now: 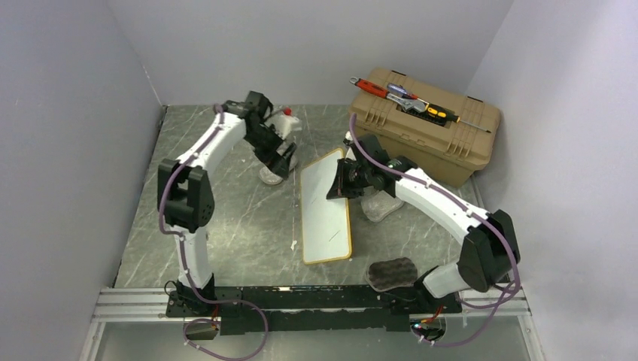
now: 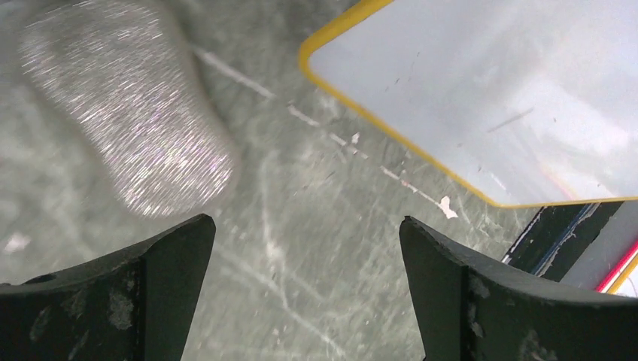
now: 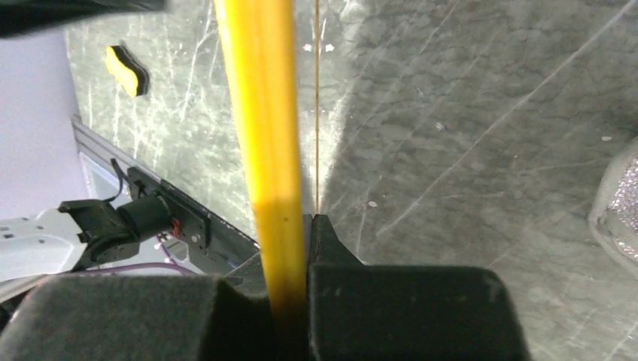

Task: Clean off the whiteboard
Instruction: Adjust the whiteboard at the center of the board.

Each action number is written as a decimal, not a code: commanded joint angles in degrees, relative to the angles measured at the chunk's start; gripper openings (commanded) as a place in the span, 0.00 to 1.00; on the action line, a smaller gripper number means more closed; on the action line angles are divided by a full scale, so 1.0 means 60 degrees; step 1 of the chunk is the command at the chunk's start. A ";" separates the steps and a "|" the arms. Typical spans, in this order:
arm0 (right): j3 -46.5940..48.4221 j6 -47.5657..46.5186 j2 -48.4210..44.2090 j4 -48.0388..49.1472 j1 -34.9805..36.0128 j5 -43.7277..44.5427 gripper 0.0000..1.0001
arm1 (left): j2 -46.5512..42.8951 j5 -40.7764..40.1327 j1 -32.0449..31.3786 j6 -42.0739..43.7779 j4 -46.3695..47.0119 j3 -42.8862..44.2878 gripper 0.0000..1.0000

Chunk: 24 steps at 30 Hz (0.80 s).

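Note:
The whiteboard, white with a yellow frame, is held up above the middle of the table; one short dark stroke and faint specks show on it. My right gripper is shut on the yellow frame at its far right edge; in the right wrist view the frame runs between the pads. My left gripper is open and empty, just left of the board's far end, over bare table. A corner of the whiteboard shows at the upper right of the left wrist view.
A silver glittery shoe lies by the left gripper, another right of the board. A dark bumpy pad lies near the right arm's base; a yellow-and-black block shows in the right wrist view. Tan toolbox with tools at back right.

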 commanded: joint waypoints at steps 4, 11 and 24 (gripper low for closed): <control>0.2637 -0.1989 0.0668 -0.1996 0.0379 0.0534 0.00 | -0.1966 -0.0714 0.1306 -0.0463 -0.0805 0.0563 0.99; 0.5921 -0.3877 0.2574 -0.4104 0.2031 0.3470 0.00 | -0.4284 -0.0556 0.3566 -0.2478 0.0798 -0.0101 0.99; 0.9035 -0.6949 0.5888 -0.5429 0.5044 0.7862 0.00 | -0.4193 -0.2459 0.4418 -0.3504 0.0424 -0.0668 1.00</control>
